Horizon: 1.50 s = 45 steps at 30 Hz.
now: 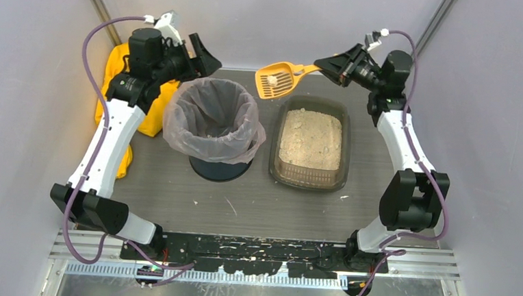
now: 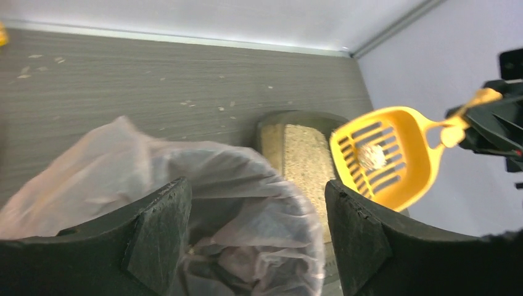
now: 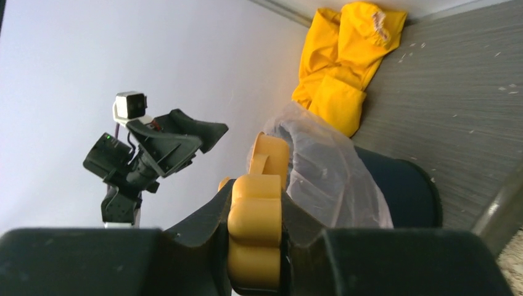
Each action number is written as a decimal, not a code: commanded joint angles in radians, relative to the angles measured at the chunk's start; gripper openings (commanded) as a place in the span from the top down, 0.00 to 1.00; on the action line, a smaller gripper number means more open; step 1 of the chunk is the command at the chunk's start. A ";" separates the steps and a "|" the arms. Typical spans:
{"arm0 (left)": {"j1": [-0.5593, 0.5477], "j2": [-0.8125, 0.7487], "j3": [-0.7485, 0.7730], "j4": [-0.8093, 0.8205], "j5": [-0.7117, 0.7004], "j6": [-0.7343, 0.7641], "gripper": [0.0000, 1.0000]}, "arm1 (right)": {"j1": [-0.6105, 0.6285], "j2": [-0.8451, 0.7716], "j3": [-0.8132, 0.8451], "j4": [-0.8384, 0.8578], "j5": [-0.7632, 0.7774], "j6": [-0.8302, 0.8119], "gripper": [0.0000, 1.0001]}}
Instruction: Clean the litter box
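The litter box (image 1: 311,143), a dark translucent tray of beige litter, sits right of centre; its far end shows in the left wrist view (image 2: 296,148). My right gripper (image 1: 325,64) is shut on the handle of the orange slotted scoop (image 1: 277,80), held in the air beyond the box's far left corner with a pale clump (image 1: 272,81) on it. The scoop also shows in the left wrist view (image 2: 385,157) and its handle in the right wrist view (image 3: 256,231). My left gripper (image 1: 206,55) is open and empty, above the far left rim of the bin.
A round dark bin with a clear bag liner (image 1: 214,121) stands left of the litter box, also seen in the left wrist view (image 2: 185,185) and the right wrist view (image 3: 333,166). A yellow cloth (image 1: 145,106) lies at the far left. Walls close in on three sides.
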 commanded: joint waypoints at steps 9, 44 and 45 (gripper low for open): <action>0.157 -0.168 -0.172 -0.073 -0.167 -0.023 0.22 | 0.226 0.163 0.284 -0.144 0.025 -0.091 0.99; 0.157 -0.256 -0.596 0.388 0.010 -0.431 0.33 | 0.453 0.136 0.690 -0.610 0.275 -0.678 0.99; 0.156 -0.259 -0.596 0.386 0.008 -0.428 0.33 | 0.434 0.130 0.675 -0.544 0.248 -0.618 0.99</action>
